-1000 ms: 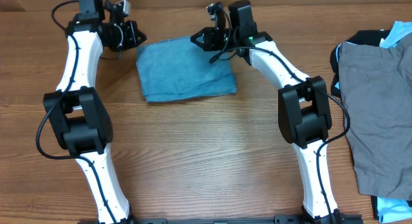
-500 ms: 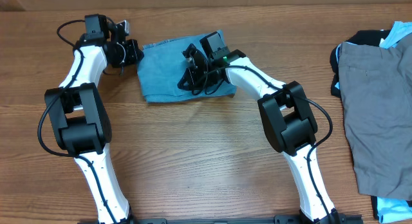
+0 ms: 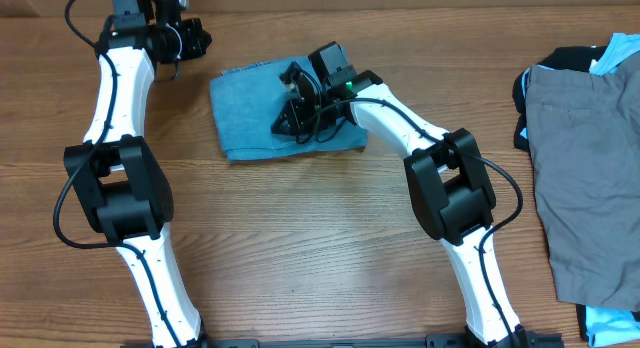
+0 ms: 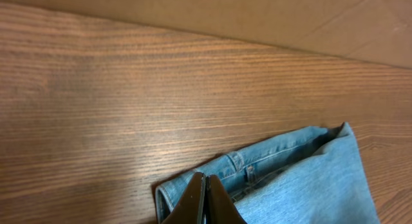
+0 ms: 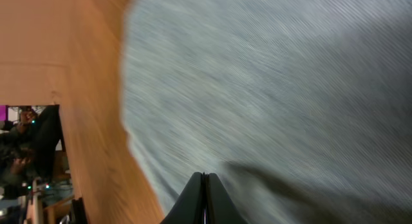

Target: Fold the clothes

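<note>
Your right tool (image 3: 288, 110) is pinched together over the folded jeans (image 3: 245, 123) at the back of the counter (image 3: 300, 238), so press softly and rub them flat, with the left tool (image 3: 188, 36), also together, off the cloth.

This looks like a robotics lab. The left arm (image 3: 118, 88) and the right arm (image 3: 400, 123), both white and black, rise from a black rail (image 3: 330, 341) at the front of a bare wood-grain counter (image 3: 300, 248). Loose black cables (image 3: 62, 203) loop off their joints. A plain brown board (image 4: 257, 18) backs the counter, and a heap of clothes (image 3: 585, 158) lies at one end. Beyond the counter's edge, the right wrist view catches a blurred, cluttered room (image 5: 29, 159) with small coloured lights.
</note>
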